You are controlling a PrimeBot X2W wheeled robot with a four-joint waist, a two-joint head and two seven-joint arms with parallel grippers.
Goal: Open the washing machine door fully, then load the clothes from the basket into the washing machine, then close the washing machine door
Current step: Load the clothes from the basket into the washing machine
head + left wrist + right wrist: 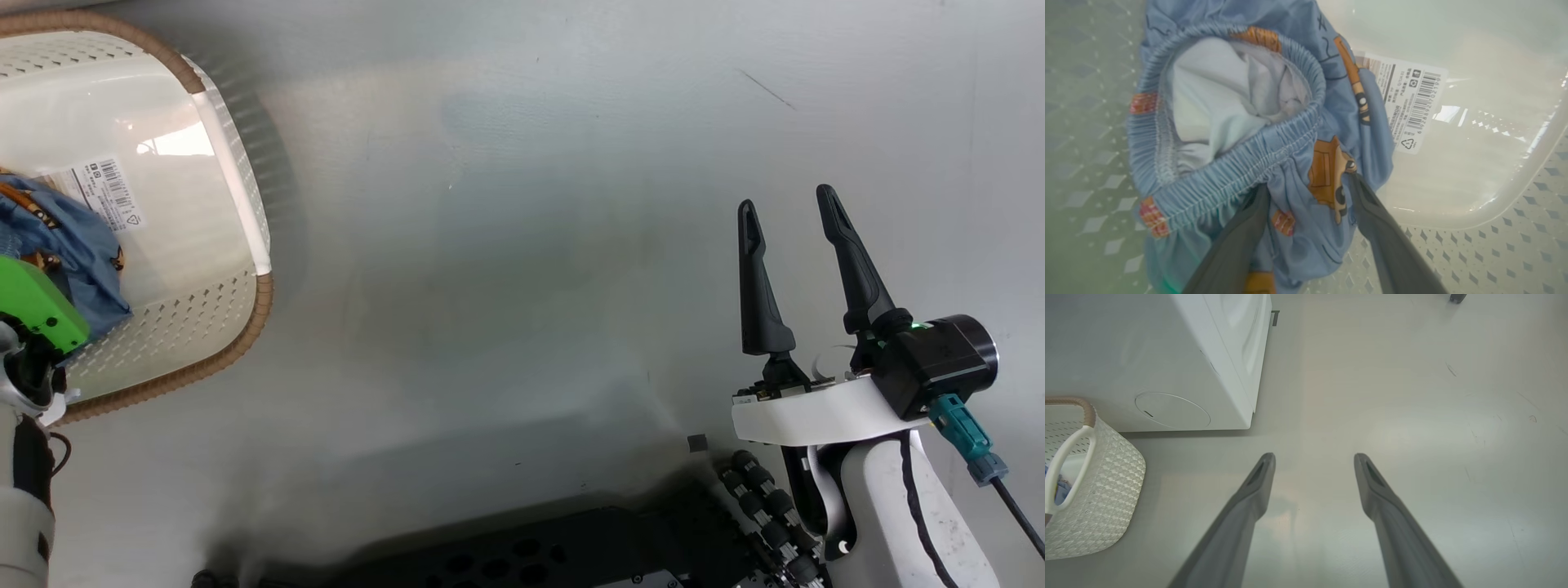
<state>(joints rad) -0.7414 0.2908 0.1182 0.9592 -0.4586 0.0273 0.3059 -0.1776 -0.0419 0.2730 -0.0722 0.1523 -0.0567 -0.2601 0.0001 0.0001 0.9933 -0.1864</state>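
The left gripper (pixel 1308 183), fingers apart, straddles a fold of the light blue patch-printed clothes (pixel 1298 134) lying in the cream-white perforated plastic basket (pixel 1474 183). Closing nearer the thick elastic waistband (pixel 1237 163) would likely hold best. The right gripper (pixel 787 200) hangs spread above the floor (pixel 1412 416).

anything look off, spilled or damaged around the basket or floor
Nothing serious. The blue garment lies crumpled in the basket, waistband gaping to show its white lining, with the open left hand straddling a fold. The floor has only a few faint dark scuffs; nothing spilled.
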